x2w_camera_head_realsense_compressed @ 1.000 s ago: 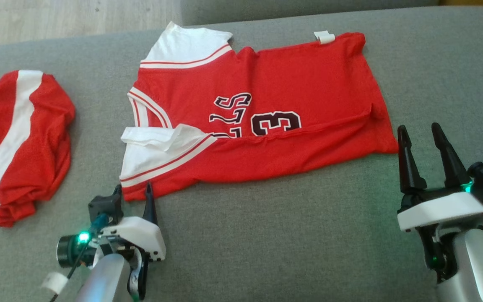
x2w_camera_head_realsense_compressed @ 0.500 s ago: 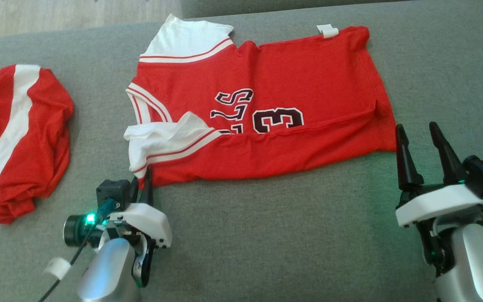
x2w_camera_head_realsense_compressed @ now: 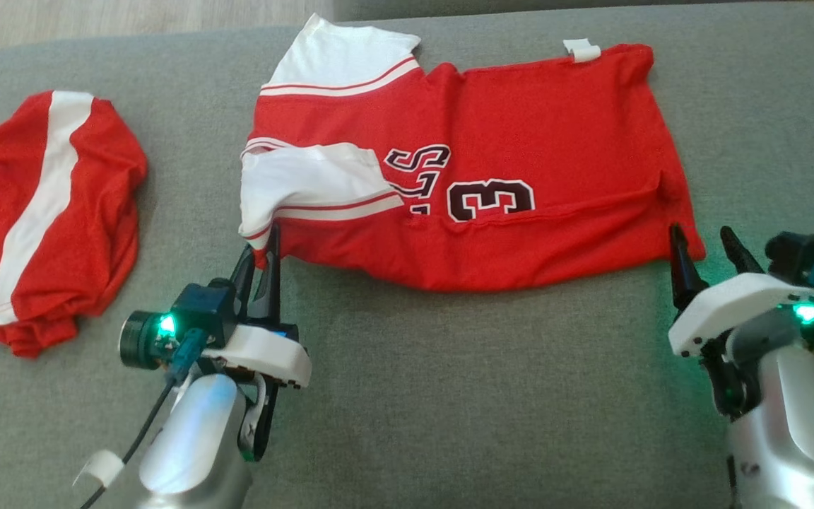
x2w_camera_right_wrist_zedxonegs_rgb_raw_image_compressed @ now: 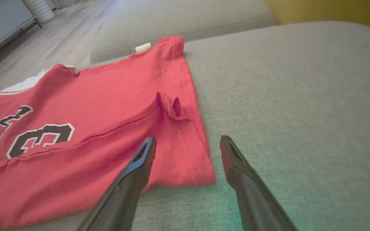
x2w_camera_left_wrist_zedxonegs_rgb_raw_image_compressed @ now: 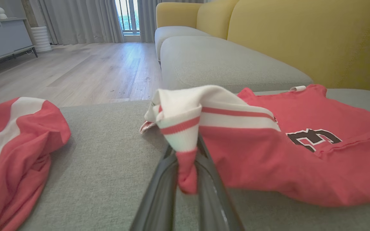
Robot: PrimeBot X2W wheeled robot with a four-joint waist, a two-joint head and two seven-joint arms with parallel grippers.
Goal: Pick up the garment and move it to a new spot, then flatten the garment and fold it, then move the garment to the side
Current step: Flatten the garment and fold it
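While your left hand (x2w_camera_head_realsense_compressed: 264, 247) pinches the garment (x2w_camera_head_realsense_compressed: 541, 127) by its white-trimmed sleeve corner (held just clear of the sofa cushion (x2w_camera_head_realsense_compressed: 449, 396)), your right hand (x2w_camera_head_realsense_compressed: 704, 244) stands spread, the garment's red hem corner lying just ahead of its fingertips.

You had glossy silver forearms (x2w_camera_head_realsense_compressed: 195, 452), white wrist shells (x2w_camera_head_realsense_compressed: 266, 353) glowing green, tapering black fingers (x2w_camera_head_realsense_compressed: 269, 290) on the left gripper (x2w_camera_head_realsense_compressed: 263, 240) and right gripper (x2w_camera_head_realsense_compressed: 700, 233), and a dark, white-tagged cable (x2w_camera_head_realsense_compressed: 145, 424) beside the left forearm.

Living rm, yellow sofa (x2w_camera_left_wrist_zedxonegs_rgb_raw_image_compressed: 268, 38), curtains (x2w_camera_left_wrist_zedxonegs_rgb_raw_image_compressed: 75, 19), wood floor (x2w_camera_left_wrist_zedxonegs_rgb_raw_image_compressed: 92, 70)
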